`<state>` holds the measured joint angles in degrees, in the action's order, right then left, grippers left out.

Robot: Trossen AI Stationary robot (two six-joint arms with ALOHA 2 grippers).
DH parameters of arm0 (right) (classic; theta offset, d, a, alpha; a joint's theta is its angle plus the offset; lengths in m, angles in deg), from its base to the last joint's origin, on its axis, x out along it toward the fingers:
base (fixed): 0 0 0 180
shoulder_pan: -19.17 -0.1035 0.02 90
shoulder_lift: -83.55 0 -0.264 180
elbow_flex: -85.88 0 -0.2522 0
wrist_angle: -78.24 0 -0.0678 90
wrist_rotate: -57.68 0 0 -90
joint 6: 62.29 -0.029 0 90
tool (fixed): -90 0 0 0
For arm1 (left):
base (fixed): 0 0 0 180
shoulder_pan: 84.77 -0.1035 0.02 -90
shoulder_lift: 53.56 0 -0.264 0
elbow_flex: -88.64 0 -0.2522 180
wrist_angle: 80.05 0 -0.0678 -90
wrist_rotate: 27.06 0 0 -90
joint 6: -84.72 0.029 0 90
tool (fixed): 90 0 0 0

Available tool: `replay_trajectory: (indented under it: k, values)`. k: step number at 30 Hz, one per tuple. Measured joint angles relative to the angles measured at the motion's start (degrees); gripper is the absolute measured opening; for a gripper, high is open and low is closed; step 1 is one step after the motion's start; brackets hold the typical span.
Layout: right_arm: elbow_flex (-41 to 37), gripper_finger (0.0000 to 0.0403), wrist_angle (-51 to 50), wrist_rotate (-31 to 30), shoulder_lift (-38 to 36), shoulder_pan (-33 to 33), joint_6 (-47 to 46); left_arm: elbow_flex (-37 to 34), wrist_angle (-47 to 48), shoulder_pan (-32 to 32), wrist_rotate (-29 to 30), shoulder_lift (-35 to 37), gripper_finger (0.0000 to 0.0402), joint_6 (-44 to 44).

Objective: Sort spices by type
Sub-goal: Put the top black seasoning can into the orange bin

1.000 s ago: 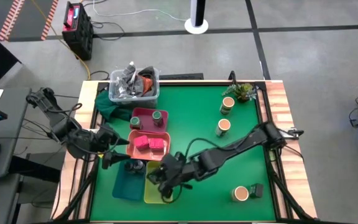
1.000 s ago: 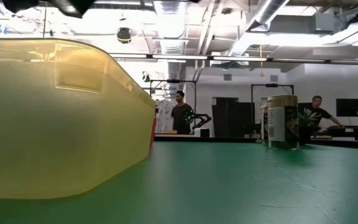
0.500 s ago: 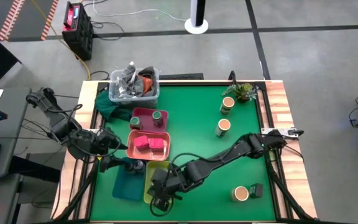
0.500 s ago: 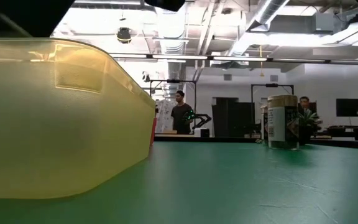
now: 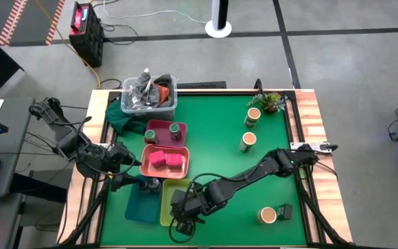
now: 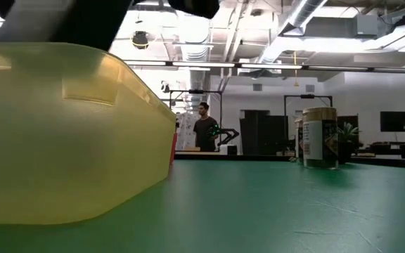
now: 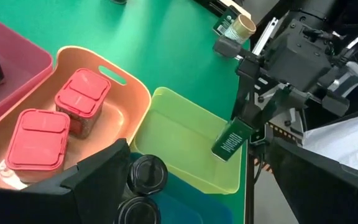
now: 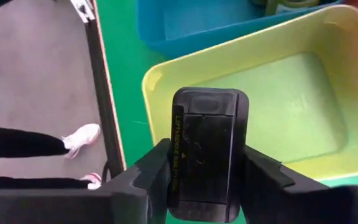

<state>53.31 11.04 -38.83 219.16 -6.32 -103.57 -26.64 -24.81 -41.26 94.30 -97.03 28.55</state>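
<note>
Right gripper (image 8: 207,180) has its two dark fingers (image 8: 157,171) pinched on both sides of a small black box (image 8: 207,152), rounded lid end facing the camera, held over the near rim of the yellow-green tray (image 8: 166,81). The tray's floor shows bare; a blue tray (image 8: 185,34) sits just beyond it on the green table (image 8: 120,56). Off the table's edge there's grey floor, with a person's legs in dark trousers and white shoes (image 8: 82,137).
</note>
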Motion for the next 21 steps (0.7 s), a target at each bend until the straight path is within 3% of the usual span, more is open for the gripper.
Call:
replay_trajectory:
  k: [11,21]
  values:
    - [0.1,0.0175,0.9,-2.0,3.0,0.8,1.0,0.0,0.4,0.0,0.0,0.0,0.0367,0.0]
    - [0.0,0.0187,0.1,-2.7,2.9,0.5,8.6,0.0,0.5,0.0,1.0,0.0,0.0367,0.0]
